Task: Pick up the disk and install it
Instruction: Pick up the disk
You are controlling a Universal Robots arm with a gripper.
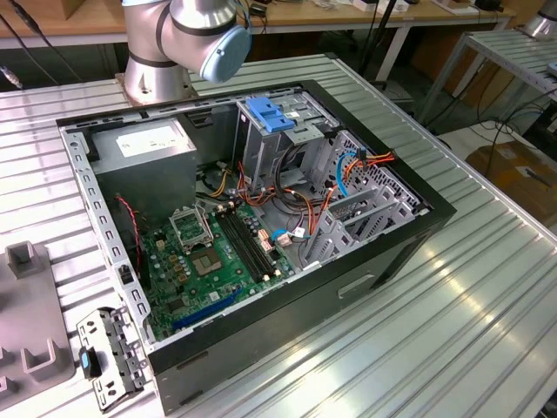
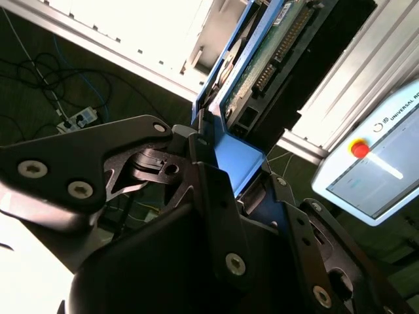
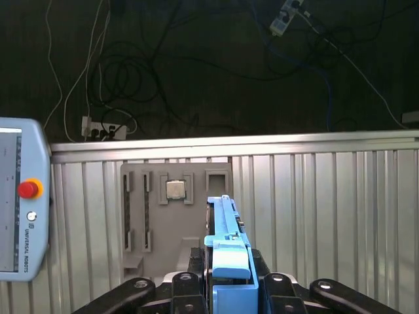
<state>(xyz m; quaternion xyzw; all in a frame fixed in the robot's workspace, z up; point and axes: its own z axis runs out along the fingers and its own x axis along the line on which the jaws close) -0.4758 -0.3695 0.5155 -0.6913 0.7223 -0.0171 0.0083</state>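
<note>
In both wrist views my gripper [image 3: 227, 278] is shut on the disk [image 3: 226, 235]. The disk stands on edge between the black fingers [image 2: 209, 173], one bright blue side rail facing the first wrist camera. In the second wrist view the disk [image 2: 265, 62] shows its green circuit board and a connector row, with blue rails along its sides, and it runs away from the gripper [image 2: 226, 154]. It hangs over the ribbed metal table [image 3: 327, 209], touching nothing else. The exterior view shows the arm's base and elbow [image 1: 187, 39] behind the open computer case [image 1: 400, 252].
The case lies on its side with the motherboard [image 1: 209, 252], wiring and a drive cage topped by a light blue latch plate [image 1: 270, 115]. A grey fixture [image 3: 154, 222] carrying a small chip [image 3: 175, 190] lies beyond the disk. A pendant [image 3: 19, 209] sits at the table edge. A metal bracket [image 1: 109, 348] lies near the case.
</note>
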